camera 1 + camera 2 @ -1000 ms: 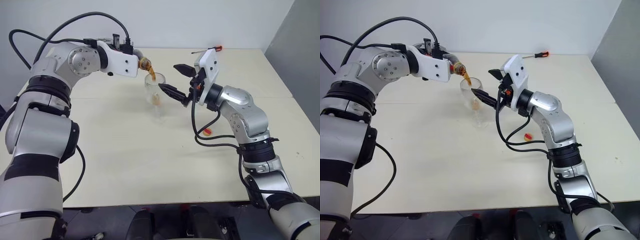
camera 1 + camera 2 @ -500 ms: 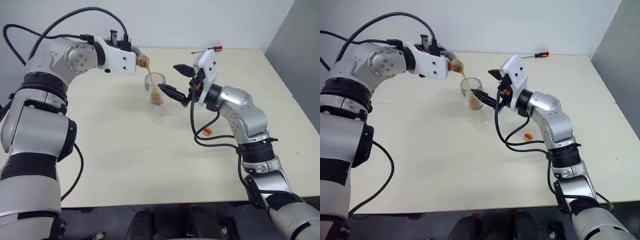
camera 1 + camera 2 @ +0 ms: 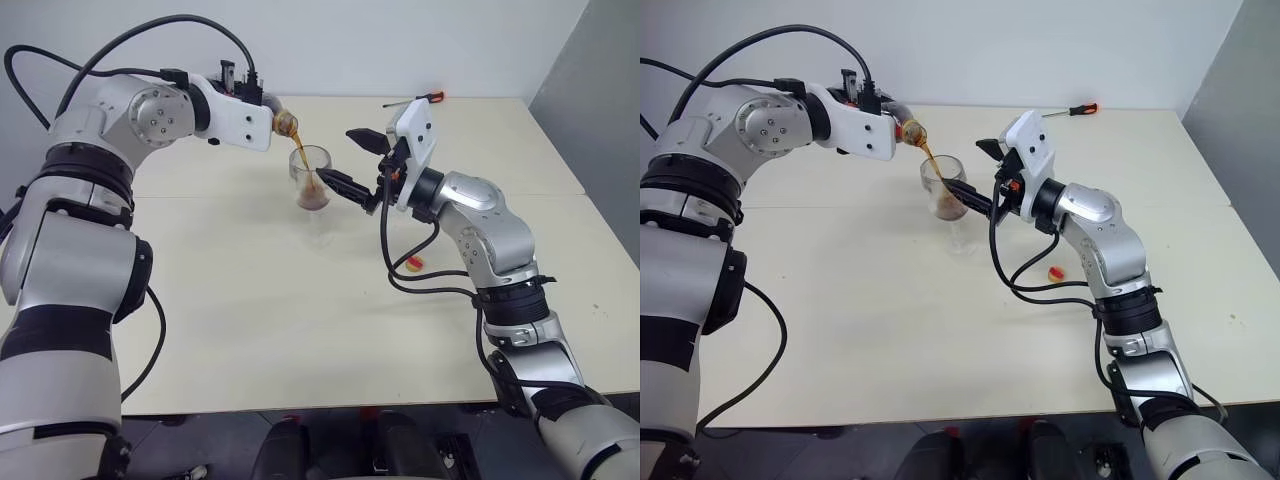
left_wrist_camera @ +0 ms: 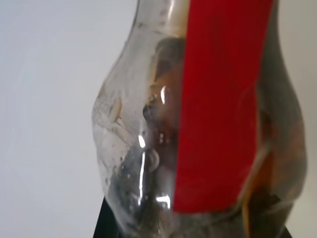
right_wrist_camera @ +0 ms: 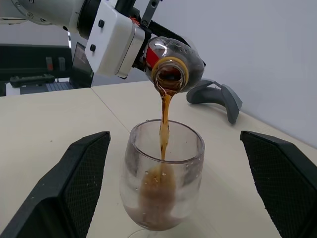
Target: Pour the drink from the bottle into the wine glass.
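Observation:
My left gripper point(image 3: 266, 108) is shut on the bottle point(image 3: 285, 122), a small clear one with a red strip point(image 4: 218, 99), and holds it tipped with its mouth over the wine glass point(image 3: 312, 180). A thin stream of the dark reddish-brown drink point(image 5: 164, 124) falls into the bowl and pools at the bottom point(image 3: 313, 199). The glass stands upright on the table. My right gripper point(image 3: 336, 153) is open, and its black fingers point(image 5: 84, 168) stand wide on either side of the bowl without touching it.
The cream table point(image 3: 250, 300) carries a red-handled screwdriver point(image 3: 415, 99) at the far back. A small red and yellow object point(image 3: 414, 263) lies near my right forearm. A grey curved object point(image 5: 218, 94) sits behind the glass.
The pool of drink in the glass has grown while the stream keeps falling. Both grippers have stayed about where they were.

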Robot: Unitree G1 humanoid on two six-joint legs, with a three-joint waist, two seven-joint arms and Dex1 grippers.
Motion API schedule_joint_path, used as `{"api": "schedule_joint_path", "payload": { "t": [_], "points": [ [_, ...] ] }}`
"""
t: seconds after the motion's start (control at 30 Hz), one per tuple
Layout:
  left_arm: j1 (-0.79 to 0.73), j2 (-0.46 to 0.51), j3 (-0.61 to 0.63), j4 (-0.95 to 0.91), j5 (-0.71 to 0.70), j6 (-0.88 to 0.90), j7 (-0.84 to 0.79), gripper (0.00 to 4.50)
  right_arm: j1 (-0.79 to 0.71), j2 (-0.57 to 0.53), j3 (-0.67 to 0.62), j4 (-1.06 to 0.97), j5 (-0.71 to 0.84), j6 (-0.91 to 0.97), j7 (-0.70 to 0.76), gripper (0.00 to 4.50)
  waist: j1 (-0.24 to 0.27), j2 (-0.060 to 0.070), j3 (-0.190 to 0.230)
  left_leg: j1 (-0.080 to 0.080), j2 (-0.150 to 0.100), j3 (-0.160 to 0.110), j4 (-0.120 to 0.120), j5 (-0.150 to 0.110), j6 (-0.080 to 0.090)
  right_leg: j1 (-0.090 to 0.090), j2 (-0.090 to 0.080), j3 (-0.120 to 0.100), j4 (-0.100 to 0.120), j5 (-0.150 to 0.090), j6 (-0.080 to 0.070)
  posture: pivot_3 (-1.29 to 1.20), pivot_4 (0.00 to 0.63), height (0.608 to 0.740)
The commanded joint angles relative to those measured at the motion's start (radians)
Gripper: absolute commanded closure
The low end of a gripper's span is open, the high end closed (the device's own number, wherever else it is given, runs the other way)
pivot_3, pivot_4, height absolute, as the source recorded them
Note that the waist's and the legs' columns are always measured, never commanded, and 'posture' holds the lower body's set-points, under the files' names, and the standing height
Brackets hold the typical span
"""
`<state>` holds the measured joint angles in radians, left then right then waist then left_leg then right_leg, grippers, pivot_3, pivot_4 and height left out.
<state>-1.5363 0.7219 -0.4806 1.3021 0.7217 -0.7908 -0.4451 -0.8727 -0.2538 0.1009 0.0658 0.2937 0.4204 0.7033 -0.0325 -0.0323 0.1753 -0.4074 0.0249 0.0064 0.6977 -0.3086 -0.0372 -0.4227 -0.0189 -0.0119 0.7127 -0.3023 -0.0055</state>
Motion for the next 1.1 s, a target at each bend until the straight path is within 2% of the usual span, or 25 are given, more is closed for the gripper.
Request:
{"api": "schedule_joint_path", "payload": {
  "t": [0.03,1.1],
  "points": [
    [-0.055,0.026,0.002,-0.013,0.002,-0.006,0.026,3.55,-0.012,-0.004,-0.004,-0.026,-0.002,-0.027,0.007,0.00,0.000,0.000,0.000,0.000,0.000,0.000,0.000,0.000,0.000,0.000,0.000,0.000,0.000,0.000,0.000,0.00,0.150,0.740],
    [-0.082,0.031,-0.034,-0.007,0.040,-0.019,0.069,3.55,-0.010,-0.008,0.000,-0.019,-0.012,-0.035,0.021,0.00,0.000,0.000,0.000,0.000,0.000,0.000,0.000,0.000,0.000,0.000,0.000,0.000,0.000,0.000,0.000,0.00,0.150,0.740]
  ]
}}
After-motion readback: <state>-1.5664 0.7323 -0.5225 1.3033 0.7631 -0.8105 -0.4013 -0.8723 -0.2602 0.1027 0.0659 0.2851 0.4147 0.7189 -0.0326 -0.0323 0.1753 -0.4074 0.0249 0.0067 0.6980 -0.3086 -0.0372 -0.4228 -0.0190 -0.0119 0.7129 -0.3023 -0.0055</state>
